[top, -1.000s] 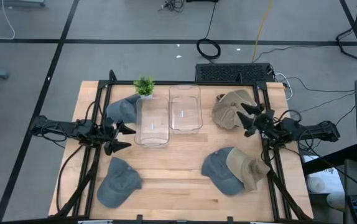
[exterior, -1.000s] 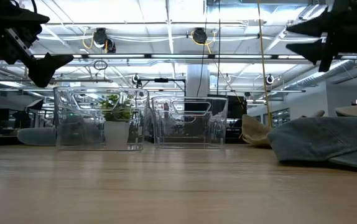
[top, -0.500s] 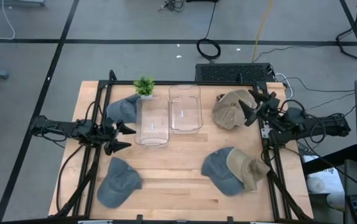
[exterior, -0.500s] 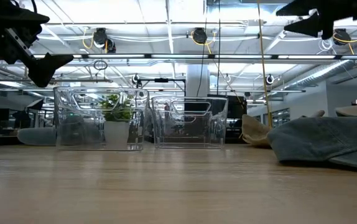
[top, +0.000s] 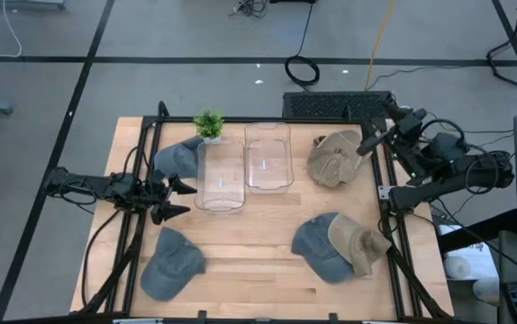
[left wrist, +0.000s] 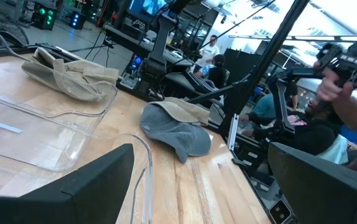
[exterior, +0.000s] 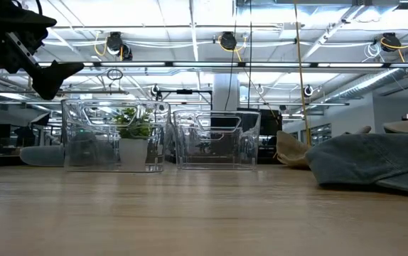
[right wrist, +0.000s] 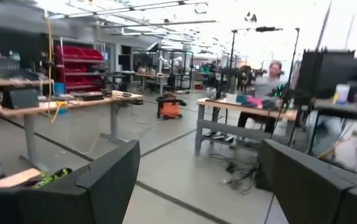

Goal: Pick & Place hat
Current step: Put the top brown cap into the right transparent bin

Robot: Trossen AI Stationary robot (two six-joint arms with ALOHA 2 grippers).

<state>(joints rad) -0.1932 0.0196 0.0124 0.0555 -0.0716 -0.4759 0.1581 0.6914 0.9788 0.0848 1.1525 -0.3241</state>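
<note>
The right gripper [top: 373, 142], fingers spread and empty, hovers at the table's 2 o'clock edge, just beside the tan hat [top: 334, 157]. To grasp well, it should descend onto the crown's bunched fabric before closing. The left gripper [top: 179, 199], also spread and empty, waits at 9 o'clock beside the clear bins [top: 244, 166]. Since a second ago, the right arm has swung outward and upward.

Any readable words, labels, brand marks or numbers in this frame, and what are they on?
None can be read.
Clear bin: a small pale sticker on it, print too small to read.
Monitors in the room behind: lit, content blurred.
Hats and table: no visible text.
</note>
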